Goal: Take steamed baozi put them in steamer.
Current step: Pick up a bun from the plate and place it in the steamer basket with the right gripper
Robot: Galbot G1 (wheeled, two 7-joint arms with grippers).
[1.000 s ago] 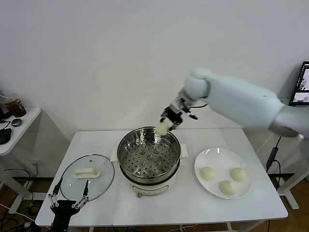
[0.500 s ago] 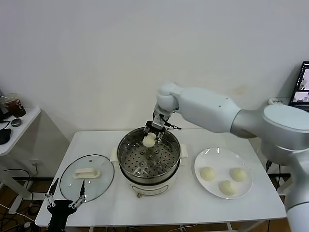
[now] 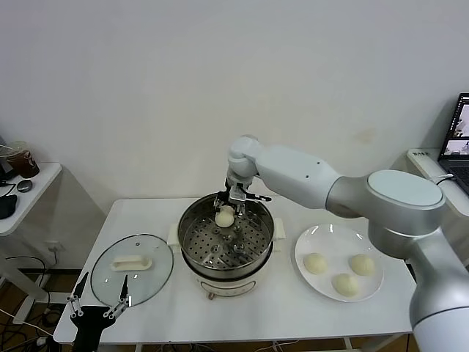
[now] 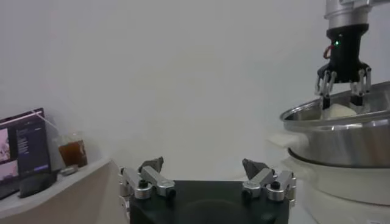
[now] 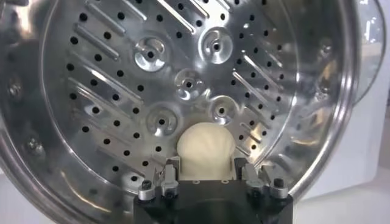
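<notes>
right claw (image 3: 229, 205) parted, left claw (image 3: 99, 306) open, low

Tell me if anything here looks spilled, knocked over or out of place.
Nothing stands out. The steamer sits upright, its lid lies flat beside it, and three baozi rest on the plate. The right gripper has a fourth baozi between its fingers over the tray. The left gripper waits, open.

Open from above over the steamer (image 3: 227, 242)'s near half; far side blocked by the right gripper (image 3: 236, 199) over a baozi (image 3: 225, 217). Lid (image 3: 133, 268) off to its left; plate (image 3: 322, 238) to its right.
</notes>
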